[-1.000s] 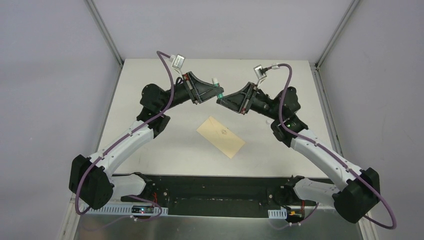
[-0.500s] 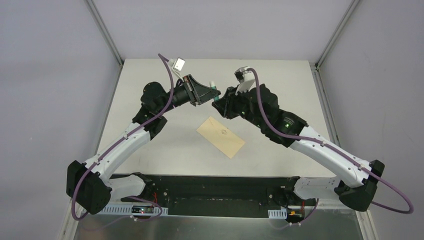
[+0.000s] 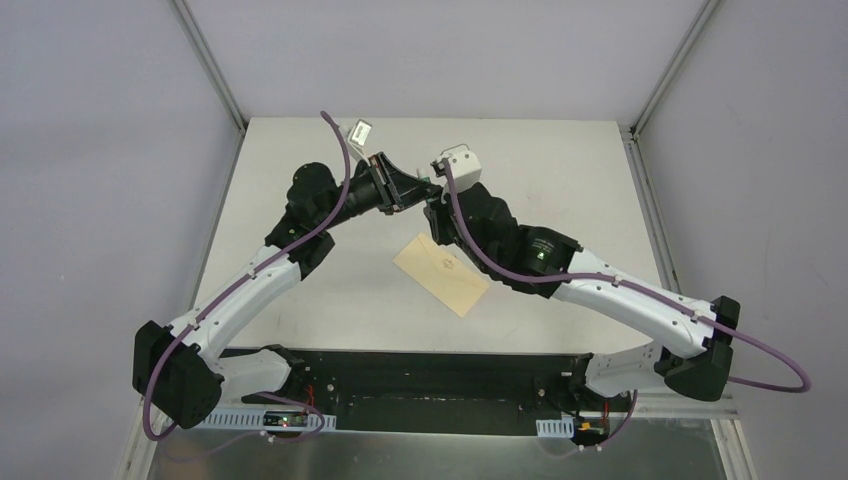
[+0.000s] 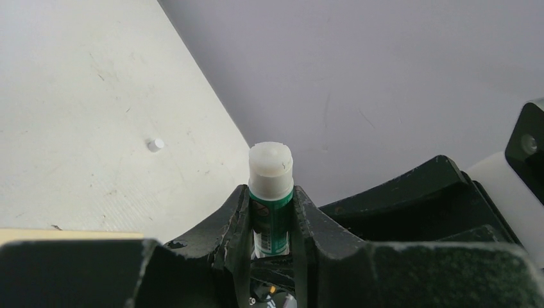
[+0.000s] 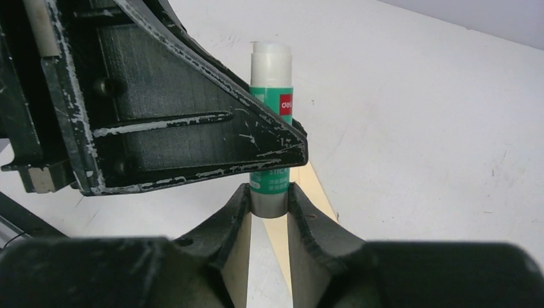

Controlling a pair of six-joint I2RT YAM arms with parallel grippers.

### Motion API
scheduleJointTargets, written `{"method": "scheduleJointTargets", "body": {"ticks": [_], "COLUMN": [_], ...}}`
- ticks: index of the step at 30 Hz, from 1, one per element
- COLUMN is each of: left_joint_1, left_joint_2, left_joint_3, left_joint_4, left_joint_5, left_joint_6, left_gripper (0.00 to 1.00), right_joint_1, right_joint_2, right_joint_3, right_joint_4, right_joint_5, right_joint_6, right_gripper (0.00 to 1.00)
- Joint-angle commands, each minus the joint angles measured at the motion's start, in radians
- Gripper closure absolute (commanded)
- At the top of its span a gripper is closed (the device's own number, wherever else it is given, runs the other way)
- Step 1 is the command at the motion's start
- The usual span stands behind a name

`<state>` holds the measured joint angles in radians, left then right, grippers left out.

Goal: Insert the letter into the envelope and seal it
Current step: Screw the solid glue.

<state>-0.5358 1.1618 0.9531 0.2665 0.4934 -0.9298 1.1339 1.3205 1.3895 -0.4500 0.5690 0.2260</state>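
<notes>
A white-and-green glue stick (image 4: pixel 271 165) is held in the air between both grippers. My left gripper (image 4: pixel 271 194) is shut on its green body, white cap pointing out. In the right wrist view the glue stick (image 5: pixel 271 74) stands upright and my right gripper (image 5: pixel 268 191) is shut on its grey bottom end. From above, the left gripper (image 3: pixel 413 188) and right gripper (image 3: pixel 434 206) meet over the back middle of the table. The yellow-tan envelope (image 3: pixel 441 272) lies flat below them, also showing under the right fingers as the envelope (image 5: pixel 319 192). The letter is not in view.
The cream table (image 3: pixel 560 180) ends at metal rails left and right, with grey walls behind. A small white knob (image 4: pixel 154 145) sits on the table surface. The black arm bases (image 3: pixel 430 385) line the near edge.
The right arm has swung left and its wrist has turned, while staying at the glue stick's end. The left gripper keeps hold and has dipped slightly.
</notes>
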Motion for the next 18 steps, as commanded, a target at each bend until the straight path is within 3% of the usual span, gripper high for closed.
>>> {"method": "scheduleJointTargets", "body": {"ticks": [1, 6, 10, 15, 18], "left_joint_1": [0.002, 0.01, 0.017, 0.017, 0.017], "left_joint_2": [-0.028, -0.033, -0.032, -0.022, -0.001], "left_joint_3": [0.018, 0.024, 0.032, 0.03, 0.022], "left_joint_4": [0.025, 0.025, 0.081, 0.215, 0.313], "left_joint_5": [-0.034, -0.004, 0.058, 0.12, 0.154], "left_joint_6": [0.008, 0.033, 0.039, -0.002, -0.057], "left_gripper": [1.0, 1.0, 1.0, 1.0, 1.0], "right_joint_1": [0.01, -0.079, -0.248, -0.416, -0.488], "right_joint_2": [-0.005, -0.088, -0.19, -0.232, -0.235], "right_joint_3": [0.034, -0.026, -0.136, -0.24, -0.316], "right_joint_4": [-0.015, 0.028, 0.144, 0.352, 0.608], "right_joint_5": [0.042, -0.246, -0.763, -1.128, -1.266], "right_joint_6": [-0.052, -0.027, 0.066, 0.25, 0.44], "right_gripper": [0.71, 0.38, 0.22, 0.17, 0.19]}}
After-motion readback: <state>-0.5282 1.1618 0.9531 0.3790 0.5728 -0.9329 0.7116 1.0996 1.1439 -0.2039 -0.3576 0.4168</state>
